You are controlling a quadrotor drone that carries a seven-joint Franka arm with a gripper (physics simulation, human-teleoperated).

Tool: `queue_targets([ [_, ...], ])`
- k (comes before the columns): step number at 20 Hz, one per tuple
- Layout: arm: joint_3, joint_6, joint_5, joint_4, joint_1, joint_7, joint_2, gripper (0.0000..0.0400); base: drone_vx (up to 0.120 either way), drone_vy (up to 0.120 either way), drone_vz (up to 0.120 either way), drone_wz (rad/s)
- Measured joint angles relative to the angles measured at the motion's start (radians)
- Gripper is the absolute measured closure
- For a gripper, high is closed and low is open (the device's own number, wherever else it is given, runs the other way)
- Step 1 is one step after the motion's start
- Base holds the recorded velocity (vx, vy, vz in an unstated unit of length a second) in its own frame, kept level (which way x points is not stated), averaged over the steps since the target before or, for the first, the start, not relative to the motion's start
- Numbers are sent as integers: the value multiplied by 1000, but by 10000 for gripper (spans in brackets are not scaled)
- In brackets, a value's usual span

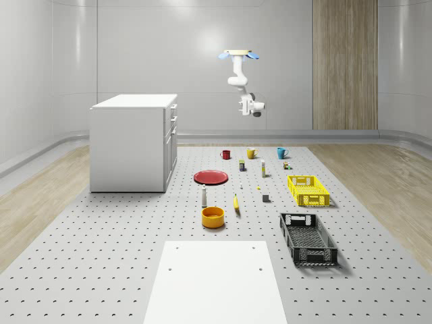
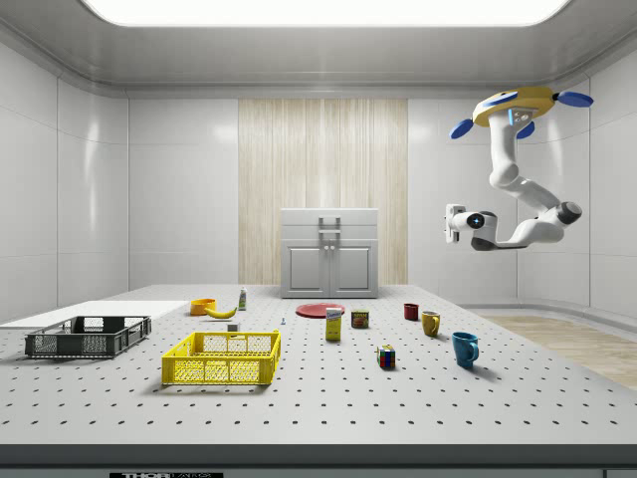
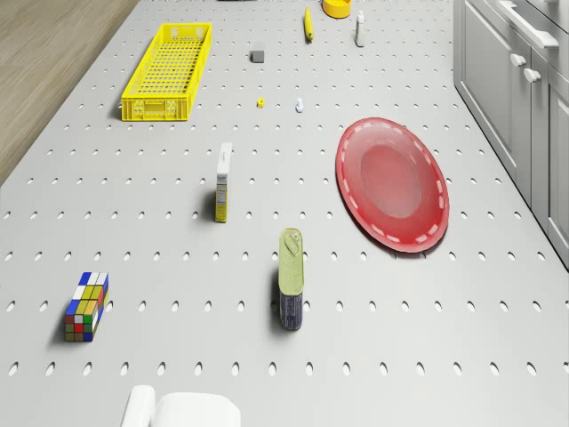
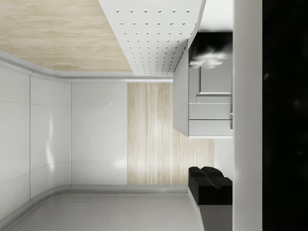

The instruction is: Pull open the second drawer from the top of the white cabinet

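Note:
The white cabinet (image 1: 135,142) stands on the left of the perforated mat in the whole-scene view, and its drawer fronts face the objects. In the side view its front (image 2: 329,254) shows two stacked drawers over two doors; the second drawer (image 2: 329,237) is flush and closed. The drone (image 1: 237,55) hovers high over the far part of the mat, near the mugs, well apart from the cabinet. Its arm hangs down, and the gripper (image 2: 453,221) points toward the cabinet. In the wrist view the gripper (image 4: 192,118) is open, with the distant drawer fronts (image 4: 209,111) showing between its black fingers (image 4: 209,185).
On the mat lie a red plate (image 1: 210,177), red (image 1: 225,154), yellow (image 1: 251,153) and blue (image 1: 281,152) mugs, a yellow crate (image 1: 308,190), a black crate (image 1: 308,238), an orange bowl (image 1: 212,217), a banana (image 1: 236,203) and small cans. A white sheet (image 1: 216,283) lies at the front.

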Motion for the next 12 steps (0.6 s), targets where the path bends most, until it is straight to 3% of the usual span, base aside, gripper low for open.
queue_targets([
  [12,-30,56,-38,-8,66,31,-54,100,120,-120,0,0],
])
